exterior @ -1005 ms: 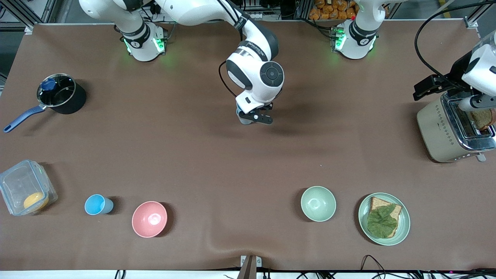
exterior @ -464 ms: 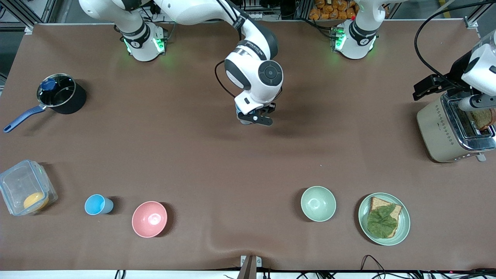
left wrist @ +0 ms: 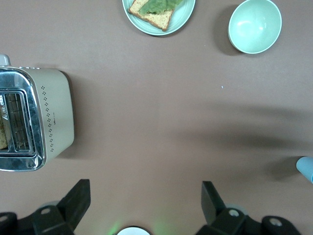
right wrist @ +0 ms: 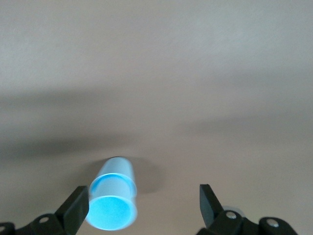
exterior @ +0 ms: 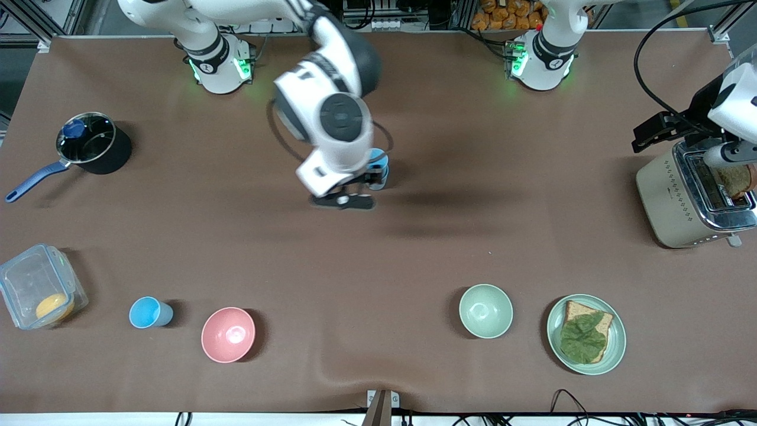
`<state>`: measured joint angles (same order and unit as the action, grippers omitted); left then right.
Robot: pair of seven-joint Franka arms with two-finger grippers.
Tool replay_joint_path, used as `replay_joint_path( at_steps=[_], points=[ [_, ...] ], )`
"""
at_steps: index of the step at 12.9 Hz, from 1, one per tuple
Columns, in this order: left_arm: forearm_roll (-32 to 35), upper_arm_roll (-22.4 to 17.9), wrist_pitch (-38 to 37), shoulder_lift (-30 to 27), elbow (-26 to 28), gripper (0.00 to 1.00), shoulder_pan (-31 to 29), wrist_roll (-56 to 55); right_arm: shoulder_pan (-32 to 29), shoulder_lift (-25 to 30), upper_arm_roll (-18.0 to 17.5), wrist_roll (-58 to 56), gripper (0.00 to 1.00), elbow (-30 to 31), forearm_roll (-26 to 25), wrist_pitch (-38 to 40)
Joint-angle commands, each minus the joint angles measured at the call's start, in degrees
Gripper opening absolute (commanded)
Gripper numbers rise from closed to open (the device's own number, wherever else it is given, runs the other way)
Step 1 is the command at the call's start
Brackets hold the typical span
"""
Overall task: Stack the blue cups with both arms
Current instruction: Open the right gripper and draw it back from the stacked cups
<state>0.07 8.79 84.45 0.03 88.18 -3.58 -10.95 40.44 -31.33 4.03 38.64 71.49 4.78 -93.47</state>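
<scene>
Two blue cups (exterior: 381, 163), stacked one in the other, stand on the table's middle, partly hidden by the right arm. They also show in the right wrist view (right wrist: 113, 200), close to one finger, and at the edge of the left wrist view (left wrist: 305, 169). My right gripper (exterior: 344, 200) (right wrist: 143, 208) is open and empty, up in the air beside these cups. A third blue cup (exterior: 148, 312) stands near the front camera at the right arm's end, beside the pink bowl (exterior: 228, 334). My left gripper (exterior: 724, 155) (left wrist: 144, 205) is open and empty, waiting high over the toaster (exterior: 680, 201).
A pale green bowl (exterior: 485, 310) and a plate with bread and lettuce (exterior: 585, 334) sit near the front camera. A black pot (exterior: 94, 142) and a clear box (exterior: 38, 293) are at the right arm's end.
My right gripper has come off the middle cups, risen and swung toward the right arm's end. The cups stay standing on the table. The left arm has not moved.
</scene>
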Motion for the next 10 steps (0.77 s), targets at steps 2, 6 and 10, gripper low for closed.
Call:
replay_joint_path(
  at_steps=[2,6,10],
  points=[
    [-0.2,-0.2,-2.7,-0.2,-2.9,1.00,0.0,1.5,-12.7,9.3,-1.3,-18.5,1.00,2.2,-1.1,5.9],
    [0.0,0.0,-2.8,-0.1,-2.9,1.00,0.4,1.4,-22.8,17.2,-1.3,-28.8,1.00,4.6,-5.9,10.2],
    [0.1,0.8,-5.1,-1.1,-2.4,1.00,0.2,1.3,-32.6,29.3,-2.0,-31.3,1.00,15.3,-5.5,9.7]
  ],
)
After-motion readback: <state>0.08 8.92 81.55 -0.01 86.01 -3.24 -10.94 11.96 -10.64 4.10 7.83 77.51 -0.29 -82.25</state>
